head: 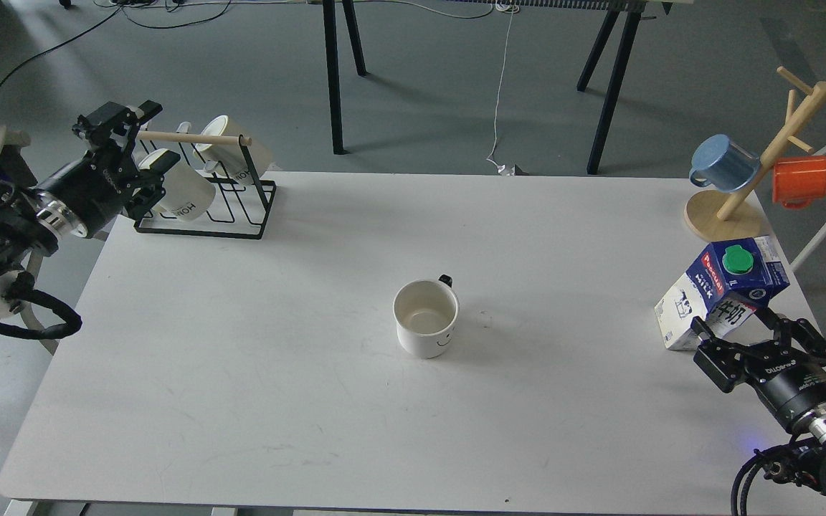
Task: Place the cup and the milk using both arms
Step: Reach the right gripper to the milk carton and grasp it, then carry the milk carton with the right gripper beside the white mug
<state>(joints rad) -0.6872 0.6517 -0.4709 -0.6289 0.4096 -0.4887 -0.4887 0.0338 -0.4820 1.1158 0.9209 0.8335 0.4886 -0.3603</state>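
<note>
The white smiley-face cup [426, 317] stands upright at the middle of the white table [277, 344], its small black handle at the back. The blue and white milk carton [720, 291] with a green cap stands at the right edge. My right gripper [738, 332] is open, its two fingers spread just in front of the carton's base, not closed on it. My left gripper [130, 140] is open and empty, raised at the table's far left corner beside the black mug rack, far from the cup.
A black wire rack [201, 190] with cream "HOME" mugs stands at the back left. A wooden mug tree [764, 161] with a blue mug [723, 161] and an orange mug [800, 179] stands at the back right, just behind the carton.
</note>
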